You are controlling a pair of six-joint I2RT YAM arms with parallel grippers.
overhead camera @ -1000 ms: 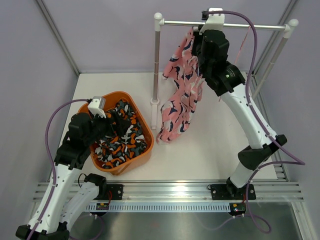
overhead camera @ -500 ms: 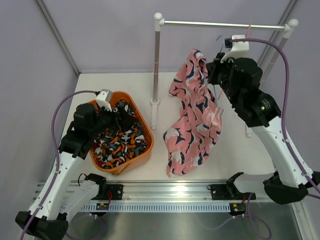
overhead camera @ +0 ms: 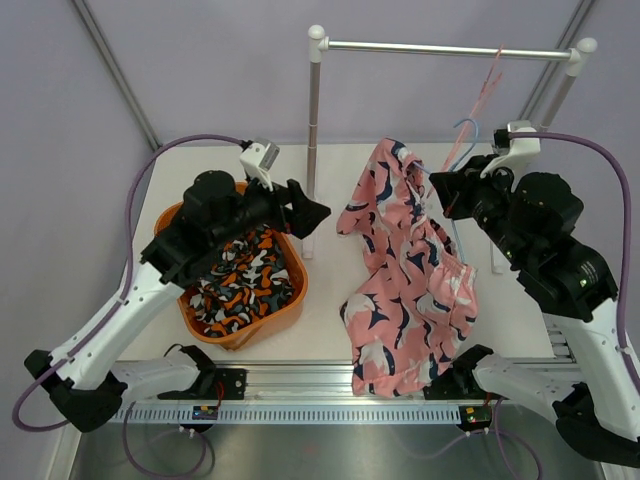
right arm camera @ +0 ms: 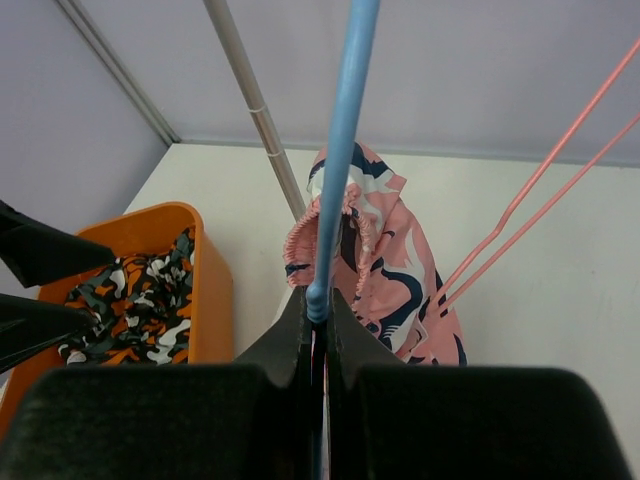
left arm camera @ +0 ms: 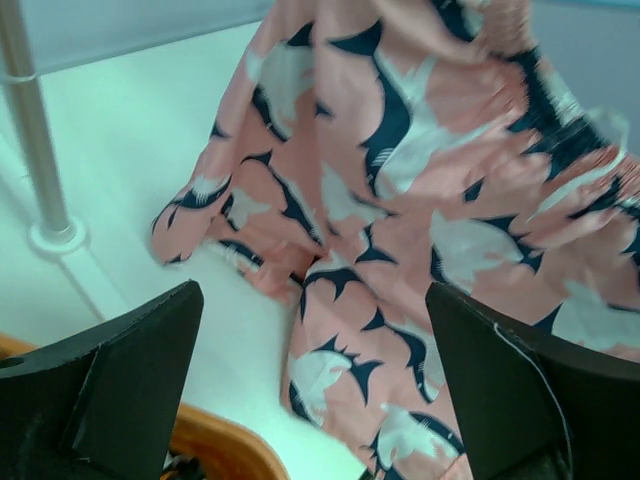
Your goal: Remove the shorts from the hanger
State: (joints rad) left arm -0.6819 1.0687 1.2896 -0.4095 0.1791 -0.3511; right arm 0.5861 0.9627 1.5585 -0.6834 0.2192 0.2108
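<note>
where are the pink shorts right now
In the top view, the pink navy-and-white blotched fabric shorts drape centre-right over the table, between the orange plastic basket and the right gripper, which clamps a blue hanger.

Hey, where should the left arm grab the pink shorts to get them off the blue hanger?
Probably the loose left edge of the pink shorts, below the waistband, with the open left tool coming from the left. The waistband is bunched on the blue hanger that the right tool clamps; the cloth below hangs free.
</note>
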